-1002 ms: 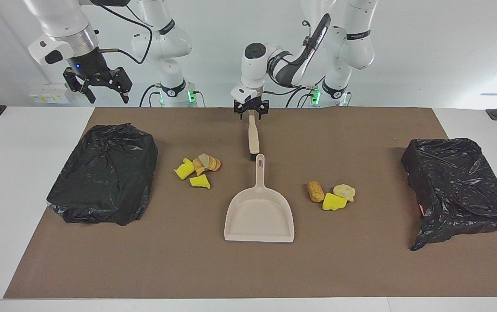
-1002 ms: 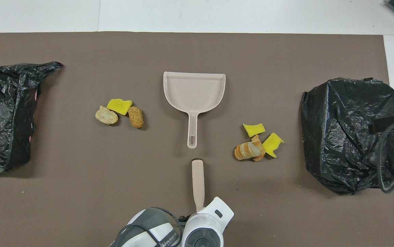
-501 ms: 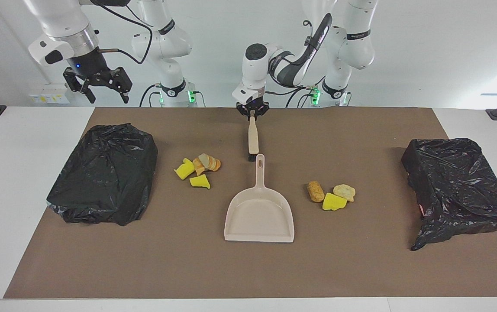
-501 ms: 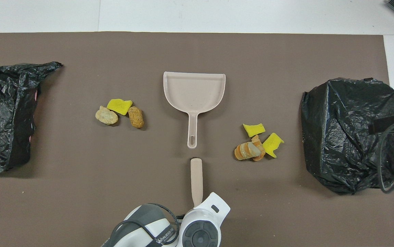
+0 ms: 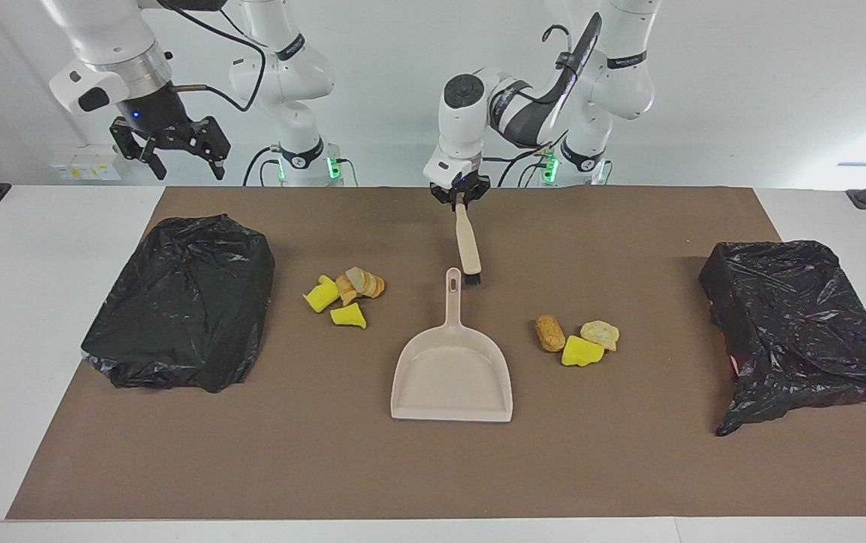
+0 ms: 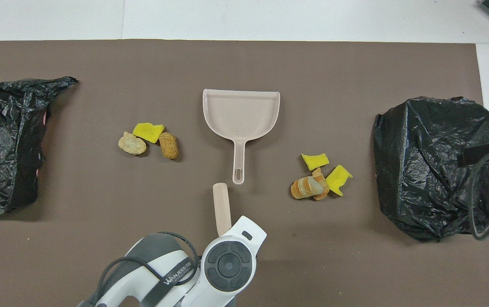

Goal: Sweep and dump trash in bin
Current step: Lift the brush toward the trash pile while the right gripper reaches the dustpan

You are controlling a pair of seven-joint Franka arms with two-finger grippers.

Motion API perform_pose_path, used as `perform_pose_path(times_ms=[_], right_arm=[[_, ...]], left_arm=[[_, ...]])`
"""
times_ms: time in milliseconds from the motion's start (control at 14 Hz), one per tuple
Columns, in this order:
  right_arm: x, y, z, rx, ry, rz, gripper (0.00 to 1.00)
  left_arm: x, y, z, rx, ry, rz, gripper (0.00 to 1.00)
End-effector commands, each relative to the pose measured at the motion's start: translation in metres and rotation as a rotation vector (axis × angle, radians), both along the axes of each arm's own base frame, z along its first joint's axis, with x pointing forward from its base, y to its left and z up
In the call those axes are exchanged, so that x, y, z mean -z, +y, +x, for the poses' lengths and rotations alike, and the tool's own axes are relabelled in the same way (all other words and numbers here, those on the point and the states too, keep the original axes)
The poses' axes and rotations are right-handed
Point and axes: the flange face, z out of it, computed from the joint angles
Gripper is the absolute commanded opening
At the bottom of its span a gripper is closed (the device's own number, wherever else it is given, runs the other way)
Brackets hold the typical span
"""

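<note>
Facing view: left end effector [image 5: 461, 197], top centre of frame, is clamped on the handle end of the brush [image 5: 468, 245], which hangs tilted with its dark bristles low, just beside the dustpan [image 5: 451, 371] handle. From this angle I can't tell whether the bristles touch the mat. Right end effector [image 5: 169, 147], upper left of frame, waits high over the tabletop edge with fingers spread and nothing in them.

Progress: early. Brush is in hand, but nothing is swept. Dustpan sits empty mid-frame, mouth toward the bottom of the facing view. Still to do: take the dustpan, sweep both piles in, dump into a bin.

Trash is in two clusters on the brown mat, each just off one side of the dustpan:
- Left-of-centre pile [image 5: 345, 296]: two yellow sponge chunks plus a sliced orange-brown bread lump, pieces touching.
- Right-of-centre pile [image 5: 577, 339]: one yellow sponge chunk, a brown ridged lump and a paler tan lump, packed together.

Bins: black-bagged bin [image 5: 180, 300] at frame left, another bagged bin [image 5: 801, 329] at frame right, both well apart from the piles. The overhead view shows the same layout, mirrored.
</note>
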Motion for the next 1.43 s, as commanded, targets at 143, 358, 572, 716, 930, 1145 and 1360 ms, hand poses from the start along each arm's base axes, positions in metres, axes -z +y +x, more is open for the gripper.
perform_pose_path(times_ms=[143, 358, 572, 716, 930, 1145, 1360], right_arm=[[-0.001, 0.015, -0.006, -0.047, -0.007, 0.018, 1.0], [0.004, 0.035, -0.008, -0.075, 0.011, 0.017, 1.0], [0.037, 0.099, 0.007, -0.069, 0.042, 0.009, 1.0], [0.054, 0.151, 0.015, -0.041, 0.024, 0.008, 1.0], [0.113, 0.222, 0.043, 0.023, 0.036, 0.102, 1.0], [0.179, 0.301, 0.056, 0.117, 0.012, 0.12, 1.0], [0.224, 0.35, 0.052, 0.151, 0.032, 0.158, 1.0]], left_arm=[[-0.037, 0.062, 0.062, -0.084, -0.058, 0.056, 0.0], [-0.043, 0.106, 0.107, -0.101, -0.075, 0.045, 0.0], [-0.037, 0.159, 0.146, -0.099, -0.088, 0.038, 0.0], [-0.031, 0.199, 0.17, -0.104, -0.097, 0.027, 0.0], [-0.027, 0.253, 0.196, -0.071, -0.124, 0.006, 0.0], [-0.023, 0.295, 0.209, -0.048, -0.141, -0.004, 0.0], [-0.009, 0.324, 0.212, 0.01, -0.112, -0.006, 0.0]])
